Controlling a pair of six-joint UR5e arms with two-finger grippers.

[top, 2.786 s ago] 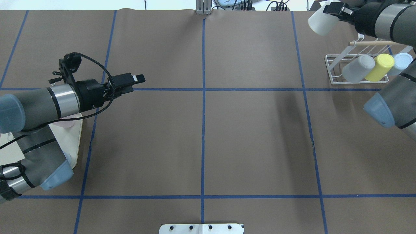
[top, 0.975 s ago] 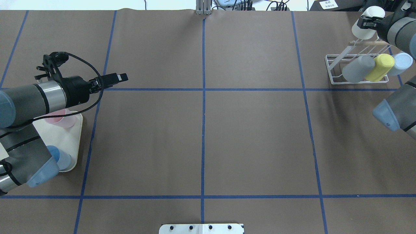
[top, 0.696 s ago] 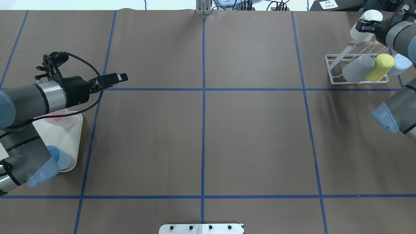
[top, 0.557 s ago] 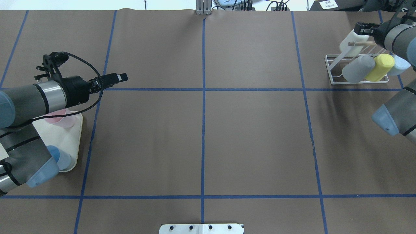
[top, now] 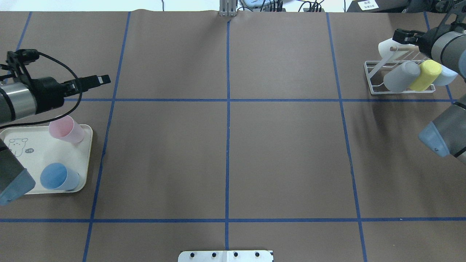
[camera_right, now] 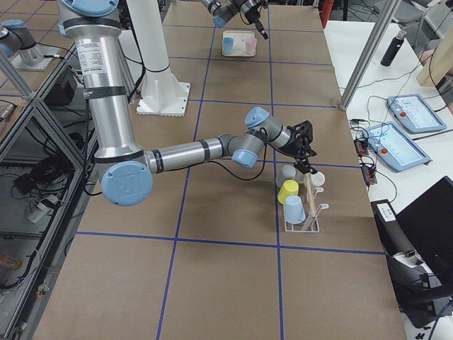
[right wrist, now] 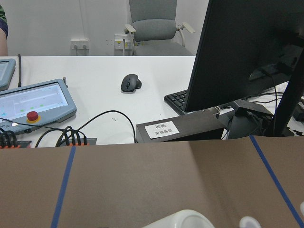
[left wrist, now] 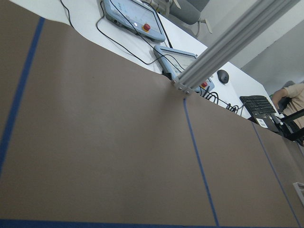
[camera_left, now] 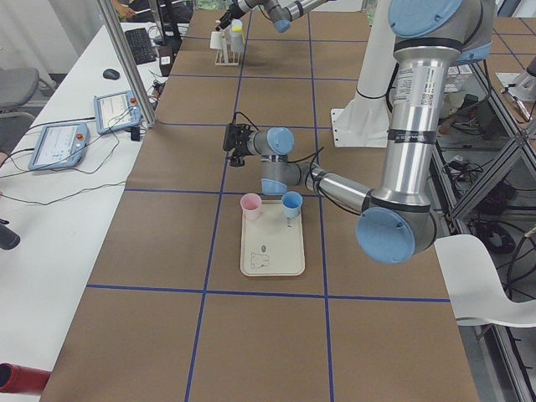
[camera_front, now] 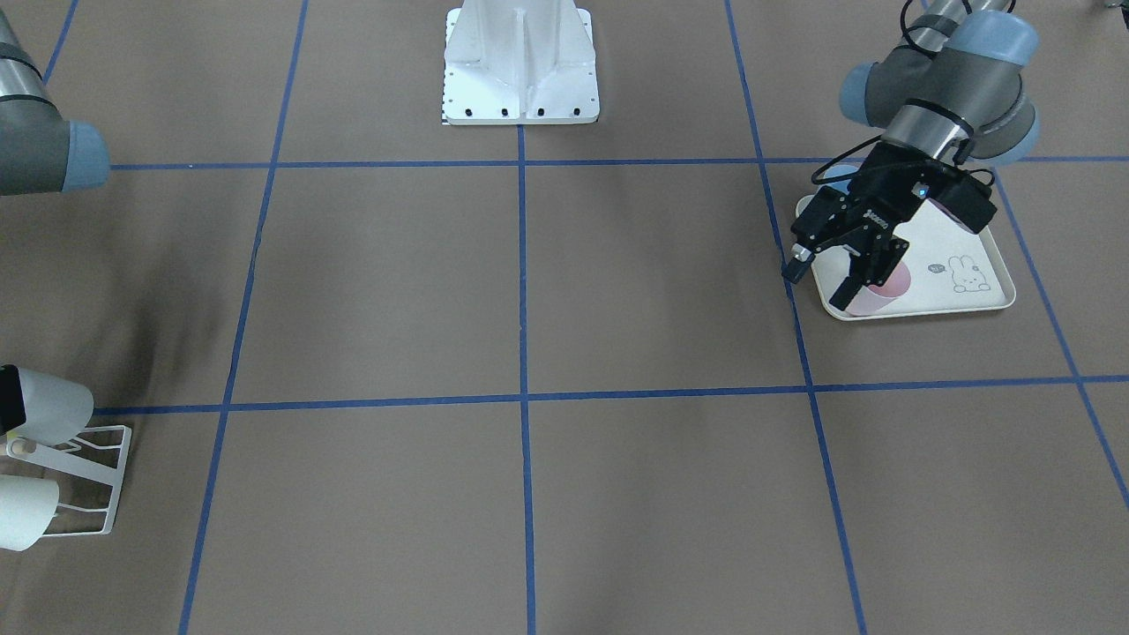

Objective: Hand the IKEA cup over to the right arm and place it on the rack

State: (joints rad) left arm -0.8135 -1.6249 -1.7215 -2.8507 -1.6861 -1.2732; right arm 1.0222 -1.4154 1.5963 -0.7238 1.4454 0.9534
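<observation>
Two arms: both are hanging over the brown-papered table (top: 225, 156), one at each end, well apart.
Right gripper (top: 397, 35): its fingers are clamping the upper end of the white cup (top: 384, 46), and it is reaching in above the rack (top: 369, 78).
White cup: it is sitting tilted at the rack, on the side of the wooden dowel (top: 406, 47) away from the robot, just beside the dowel's end. I cannot tell whether a prong is running up inside it.
Rack: it is standing towards the far right corner of the table. It is carrying three more cups in a slanted row on the robot's side of the dowel: a grey cup (top: 400, 76), a yellow cup (top: 425, 74) and a pale blue cup (top: 448, 75), the last partly hidden by the right arm.
Left gripper (camera_front: 820, 284): its fingers are standing apart with nothing between them. It is hovering above the table by the far edge of the tray (top: 32, 156), near the pink cup (top: 67, 129).
Tray: cream, with a small animal drawing, it is lying at the left end of the table.
Pink cup: it is standing mouth up in the tray's far corner, on the side towards the table's middle.
Blue cup (top: 58, 176): it is standing mouth up in the tray's near corner on that same side, apart from the pink one.
</observation>
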